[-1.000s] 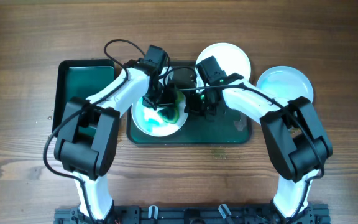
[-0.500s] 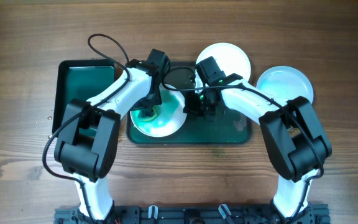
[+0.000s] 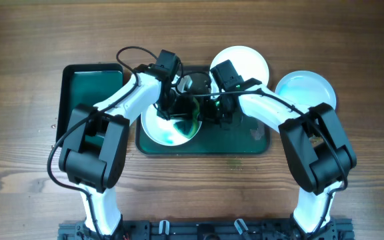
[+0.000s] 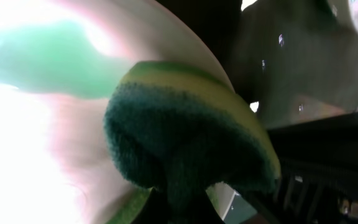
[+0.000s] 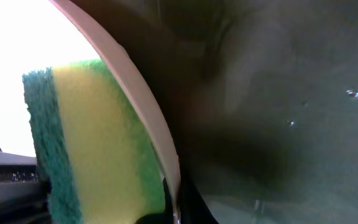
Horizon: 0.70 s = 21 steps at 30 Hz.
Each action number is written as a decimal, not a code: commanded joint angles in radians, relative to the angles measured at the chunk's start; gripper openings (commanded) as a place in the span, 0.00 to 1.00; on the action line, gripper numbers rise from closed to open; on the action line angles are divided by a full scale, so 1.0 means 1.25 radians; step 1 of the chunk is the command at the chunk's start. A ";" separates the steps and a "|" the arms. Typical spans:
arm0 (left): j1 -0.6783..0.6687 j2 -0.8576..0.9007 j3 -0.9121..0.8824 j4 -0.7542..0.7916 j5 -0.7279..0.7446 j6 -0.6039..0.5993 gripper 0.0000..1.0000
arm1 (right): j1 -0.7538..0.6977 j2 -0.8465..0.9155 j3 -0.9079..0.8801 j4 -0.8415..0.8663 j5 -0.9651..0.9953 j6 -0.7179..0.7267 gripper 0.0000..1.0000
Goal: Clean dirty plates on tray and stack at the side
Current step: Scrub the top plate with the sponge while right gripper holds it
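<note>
A white plate (image 3: 169,131) with a teal-green smear is tilted up at the left end of the dark-green tray (image 3: 245,139). My left gripper (image 3: 172,109) is shut on a green and yellow sponge (image 4: 185,137) and presses it against the plate's upper face (image 4: 30,155). My right gripper (image 3: 205,110) is shut on the plate's right rim (image 5: 138,106) and holds the plate raised off the tray (image 5: 291,124). The sponge also shows behind the rim in the right wrist view (image 5: 86,149). Two clean white plates lie by the tray, one partly over its back (image 3: 242,60) edge and one to the right (image 3: 309,90).
A smaller deep green tray (image 3: 89,90) lies on the wooden table left of the large tray. Drops of water sit on the large tray's right half. The arms cross over the large tray's left and right edges.
The sponge went down and left across the plate, then back up towards the right rim. The teal smear has thinned and shifted. The right gripper has kept its hold.
</note>
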 commanded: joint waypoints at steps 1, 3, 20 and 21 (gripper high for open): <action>0.002 0.010 -0.005 0.042 -0.151 -0.098 0.04 | -0.001 0.010 0.010 0.005 -0.012 -0.002 0.04; 0.002 0.010 -0.005 0.062 -0.262 -0.138 0.04 | -0.001 0.010 0.010 0.005 -0.011 -0.002 0.04; 0.053 0.007 0.239 -0.232 -0.374 -0.225 0.04 | -0.001 0.010 0.010 0.008 -0.011 -0.001 0.04; 0.056 0.007 0.264 -0.255 -0.366 -0.221 0.04 | -0.001 0.010 0.010 0.008 -0.011 -0.002 0.04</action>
